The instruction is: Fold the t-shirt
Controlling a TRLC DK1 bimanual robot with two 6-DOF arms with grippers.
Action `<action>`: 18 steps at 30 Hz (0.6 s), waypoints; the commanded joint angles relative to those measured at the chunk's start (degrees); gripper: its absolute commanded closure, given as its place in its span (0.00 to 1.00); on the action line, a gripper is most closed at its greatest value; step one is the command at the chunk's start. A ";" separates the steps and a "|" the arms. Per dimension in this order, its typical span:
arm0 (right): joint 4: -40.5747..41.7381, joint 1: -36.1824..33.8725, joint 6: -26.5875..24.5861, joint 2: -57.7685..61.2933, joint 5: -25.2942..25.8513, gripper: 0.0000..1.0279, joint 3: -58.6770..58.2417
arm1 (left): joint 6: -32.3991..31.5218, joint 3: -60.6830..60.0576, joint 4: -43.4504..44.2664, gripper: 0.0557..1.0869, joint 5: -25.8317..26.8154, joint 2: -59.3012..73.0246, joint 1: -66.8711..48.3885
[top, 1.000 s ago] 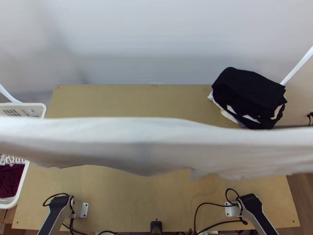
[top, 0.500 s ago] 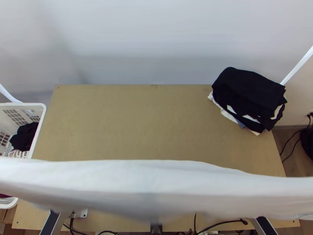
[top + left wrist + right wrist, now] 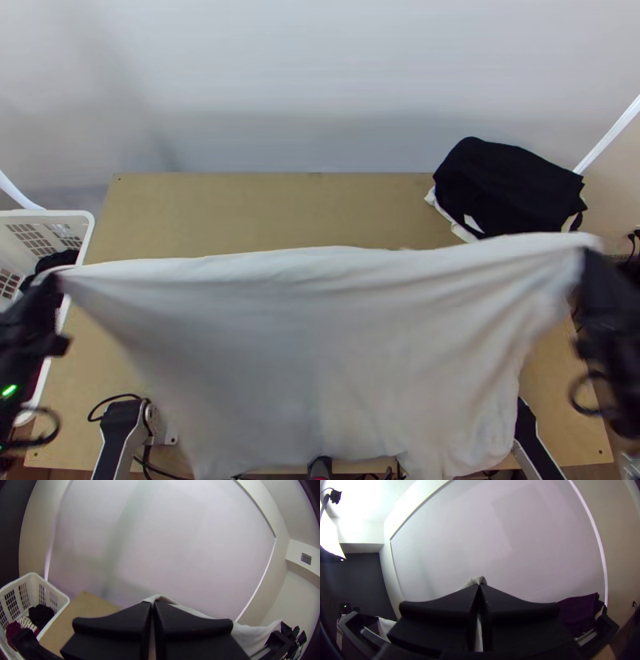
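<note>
T-shirt (image 3: 320,344) is hanging stretched wide over the table (image 3: 264,212), left gripper (image 3: 53,288) and right gripper (image 3: 589,262) each pinched tight on an upper corner.

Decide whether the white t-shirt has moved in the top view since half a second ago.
Yes, the upper edge of the white t-shirt has shifted up toward the far edge of the wooden table.

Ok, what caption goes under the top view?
Left hand and right hand hold a white shirt stretched above the table.
</note>
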 commanded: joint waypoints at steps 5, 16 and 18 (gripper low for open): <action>14.74 3.02 1.70 8.51 0.89 0.97 -13.29 | 0.63 -16.59 14.48 0.97 -0.33 2.45 -0.80; 31.00 3.37 1.88 35.40 -2.89 0.97 -13.37 | 3.27 -22.13 32.94 0.97 -0.24 24.34 -1.33; 32.14 3.02 1.79 40.06 -3.41 0.97 -11.62 | 4.85 -22.22 36.37 0.97 -0.24 28.56 -1.15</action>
